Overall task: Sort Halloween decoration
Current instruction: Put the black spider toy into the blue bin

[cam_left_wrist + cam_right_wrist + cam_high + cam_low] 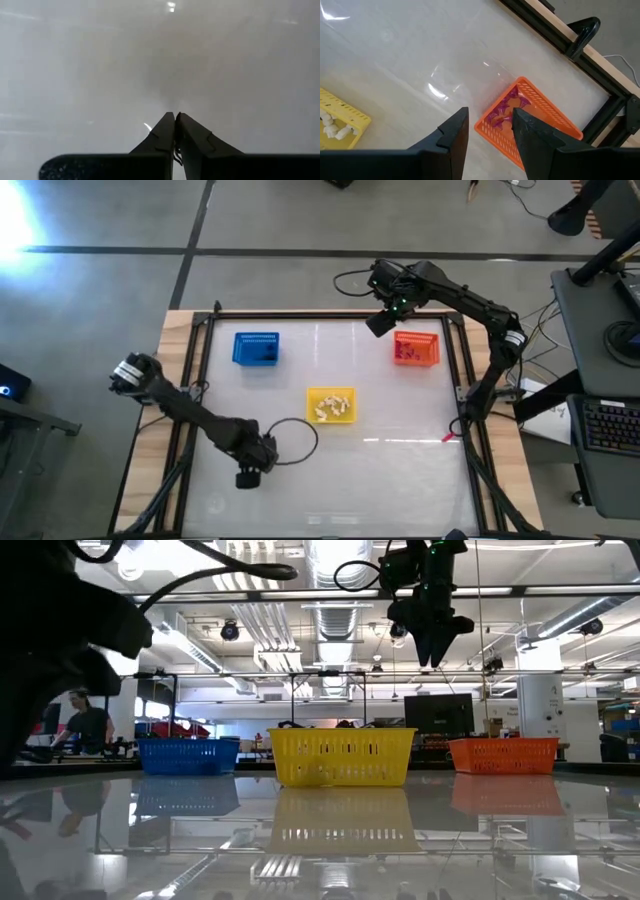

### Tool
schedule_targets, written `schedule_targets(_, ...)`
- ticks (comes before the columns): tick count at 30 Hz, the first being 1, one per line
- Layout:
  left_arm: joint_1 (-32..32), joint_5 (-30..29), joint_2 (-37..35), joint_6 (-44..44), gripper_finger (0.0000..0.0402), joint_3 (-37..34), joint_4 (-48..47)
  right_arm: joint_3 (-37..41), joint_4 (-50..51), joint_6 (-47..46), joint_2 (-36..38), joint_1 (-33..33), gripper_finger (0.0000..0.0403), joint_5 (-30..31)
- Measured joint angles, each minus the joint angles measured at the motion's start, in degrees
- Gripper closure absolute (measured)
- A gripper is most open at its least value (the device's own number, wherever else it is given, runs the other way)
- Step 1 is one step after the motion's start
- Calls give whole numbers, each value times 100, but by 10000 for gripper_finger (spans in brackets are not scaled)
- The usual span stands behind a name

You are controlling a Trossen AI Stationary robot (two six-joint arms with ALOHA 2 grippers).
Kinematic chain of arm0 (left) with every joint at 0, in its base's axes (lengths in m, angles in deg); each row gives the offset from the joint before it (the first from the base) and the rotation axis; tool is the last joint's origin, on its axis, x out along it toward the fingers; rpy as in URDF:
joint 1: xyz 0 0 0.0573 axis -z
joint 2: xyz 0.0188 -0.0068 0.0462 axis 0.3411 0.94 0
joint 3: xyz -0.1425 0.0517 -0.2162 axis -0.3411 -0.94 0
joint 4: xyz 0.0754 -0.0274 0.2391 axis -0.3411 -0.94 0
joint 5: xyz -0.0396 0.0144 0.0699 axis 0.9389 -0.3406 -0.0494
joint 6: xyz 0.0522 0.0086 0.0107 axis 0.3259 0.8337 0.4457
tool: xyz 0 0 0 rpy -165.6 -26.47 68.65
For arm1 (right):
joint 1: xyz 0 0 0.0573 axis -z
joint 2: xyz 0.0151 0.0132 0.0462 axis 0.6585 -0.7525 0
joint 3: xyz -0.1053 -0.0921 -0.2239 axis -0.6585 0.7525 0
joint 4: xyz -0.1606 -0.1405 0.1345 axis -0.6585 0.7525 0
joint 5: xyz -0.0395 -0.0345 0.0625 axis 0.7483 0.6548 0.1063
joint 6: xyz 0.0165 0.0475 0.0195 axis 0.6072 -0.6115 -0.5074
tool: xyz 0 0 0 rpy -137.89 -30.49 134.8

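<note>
My left gripper (246, 478) (176, 117) hangs over the bare table near its front left, pointing down, shut on a tiny black spidery decoration (176, 155). My right gripper (380, 325) (490, 125) waits open, high over the far side beside the orange basket (417, 348). That basket holds purple decorations (507, 107). Cream ones (331, 408) lie in the yellow basket (331, 392) at the middle. Dark ones (267, 356) lie in the blue basket (256, 338) at the far left. My left gripper pinches the black decoration between its two fingers, which point down from above. Only thin dark wisps (176, 158) show in the slit between the fingers, well back from their tips. Which part of the decoration is held cannot be told.
The three mesh baskets stand in the far half of the glossy white table (400, 470), which has a black frame (190, 380) along its edges. A black cable loop (295, 442) sticks out from the left arm's wrist. A person (88, 725) sits in the room behind.
</note>
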Motion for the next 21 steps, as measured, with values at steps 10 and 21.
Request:
schedule_targets(10, -860, -668, -1271, 162, 401, -13, -627, 0, 3, 10, 0, 0, 259, -2)
schedule_targets(21, -2795, -948, -2321, 1521, 401, -13, -670, 0, 4, 146, 0, 0, 259, -5)
